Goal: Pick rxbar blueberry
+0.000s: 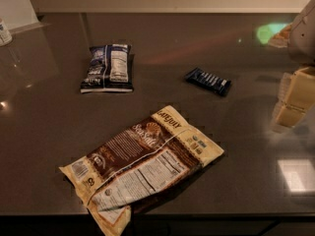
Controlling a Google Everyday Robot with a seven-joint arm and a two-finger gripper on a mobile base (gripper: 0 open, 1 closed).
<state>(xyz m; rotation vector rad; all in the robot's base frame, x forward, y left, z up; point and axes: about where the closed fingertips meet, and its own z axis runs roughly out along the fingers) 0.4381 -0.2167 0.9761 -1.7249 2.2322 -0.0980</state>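
Observation:
The rxbar blueberry point(208, 81) is a small, flat, narrow dark-blue wrapper with short white text lines. It lies flat on the dark counter point(54, 132), right of centre, turned at a slant. My gripper point(291, 101) shows at the right edge as cream-coloured blocks under a grey arm part. It hangs to the right of the bar and a little nearer the front, well apart from it. It touches nothing that I can see.
A wider dark-blue snack bag with a white label panel point(108, 68) lies at the back left. A large brown and cream bag point(142, 163) lies at the front centre, reaching the counter's front edge. A white container point(4, 32) stands at the far left edge.

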